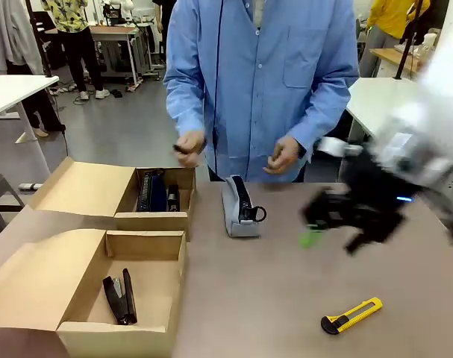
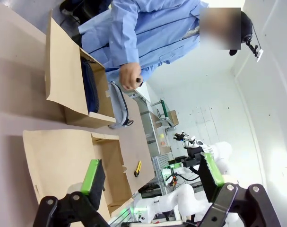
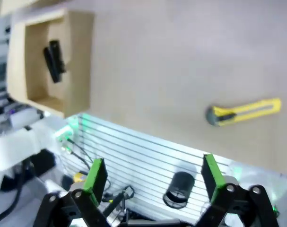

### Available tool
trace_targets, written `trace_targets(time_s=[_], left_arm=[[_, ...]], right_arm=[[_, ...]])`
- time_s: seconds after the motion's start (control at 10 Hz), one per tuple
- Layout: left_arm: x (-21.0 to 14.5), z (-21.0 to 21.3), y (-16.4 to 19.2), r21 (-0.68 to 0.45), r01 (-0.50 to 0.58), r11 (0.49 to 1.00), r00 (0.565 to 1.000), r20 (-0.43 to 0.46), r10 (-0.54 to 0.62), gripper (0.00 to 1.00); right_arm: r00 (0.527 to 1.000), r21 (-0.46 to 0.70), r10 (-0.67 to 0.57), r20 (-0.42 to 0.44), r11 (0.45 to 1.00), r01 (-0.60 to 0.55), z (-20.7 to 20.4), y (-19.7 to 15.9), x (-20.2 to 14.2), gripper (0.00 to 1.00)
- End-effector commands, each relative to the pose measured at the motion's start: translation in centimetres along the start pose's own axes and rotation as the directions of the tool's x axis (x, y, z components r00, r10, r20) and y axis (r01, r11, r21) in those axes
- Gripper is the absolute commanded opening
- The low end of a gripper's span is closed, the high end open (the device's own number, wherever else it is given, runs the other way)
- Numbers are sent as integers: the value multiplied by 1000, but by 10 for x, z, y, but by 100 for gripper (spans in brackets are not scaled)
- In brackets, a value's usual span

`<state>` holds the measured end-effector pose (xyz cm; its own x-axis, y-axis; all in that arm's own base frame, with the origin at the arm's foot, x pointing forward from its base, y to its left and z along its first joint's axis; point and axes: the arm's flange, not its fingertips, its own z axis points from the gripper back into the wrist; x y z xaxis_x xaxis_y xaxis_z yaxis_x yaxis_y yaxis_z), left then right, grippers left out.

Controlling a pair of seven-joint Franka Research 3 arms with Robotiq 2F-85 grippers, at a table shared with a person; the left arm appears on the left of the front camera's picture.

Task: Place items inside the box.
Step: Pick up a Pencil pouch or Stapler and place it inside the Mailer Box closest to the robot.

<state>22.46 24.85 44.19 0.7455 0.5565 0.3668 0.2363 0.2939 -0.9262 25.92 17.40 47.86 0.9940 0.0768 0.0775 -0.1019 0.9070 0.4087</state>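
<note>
Now my left jaws and right jaws both gape wide, empty. Two boxes: the near box [image 1: 122,339] at 7 o'clock holds one stapler [image 1: 119,297], the far box [image 1: 151,221] at 10 one pouch [image 1: 151,192]. One pencil case [image 1: 237,212] mid-tabletop, one knife [image 1: 351,315] at 5.

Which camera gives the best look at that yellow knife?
The right wrist view: the utility knife lies whole and largest there. The front view shows it smaller on the table; the left wrist view, a tiny yellow sliver.

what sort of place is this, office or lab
Likely a robotics lab or workshop: the right gripper hangs over the brown table, the person opposite wears a blue work coat, and white worktables stand behind on a grey floor.
</note>
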Motion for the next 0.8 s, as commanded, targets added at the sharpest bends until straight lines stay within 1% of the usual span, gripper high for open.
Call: trace_targets(time_s=[0.0,0.1,0.2,0.3,0.4,0.5,0.6,0.7], left_arm=[[0,-1,-1,-21,20,1000,1000,14,-20,100],[0,-1,-1,-21,20,1000,1000,14,-20,100],[0,-1,-1,-21,20,1000,1000,14,-20,100],[0,-1,-1,-21,20,1000,1000,14,-20,100],[0,-1,-1,-21,20,1000,1000,14,-20,100],[0,-1,-1,-21,20,1000,1000,14,-20,100],[0,-1,-1,-21,20,1000,1000,14,-20,100],[0,-1,-1,-21,20,1000,1000,14,-20,100]], right_arm=[[989,56,-125,82,991,121,27,-89,-24,100],[986,202,-146,86,971,126,30,-146,-39,100],[978,357,-195,74,921,156,30,-193,-52,100],[970,524,-235,67,835,167,25,-233,-66,100],[961,639,-275,39,746,188,11,-268,-78,100],[957,748,-291,9,637,186,-10,-293,-87,100],[947,812,-320,-23,547,204,-34,-306,-92,100],[936,792,-345,-68,551,261,-54,-300,-86,100]])
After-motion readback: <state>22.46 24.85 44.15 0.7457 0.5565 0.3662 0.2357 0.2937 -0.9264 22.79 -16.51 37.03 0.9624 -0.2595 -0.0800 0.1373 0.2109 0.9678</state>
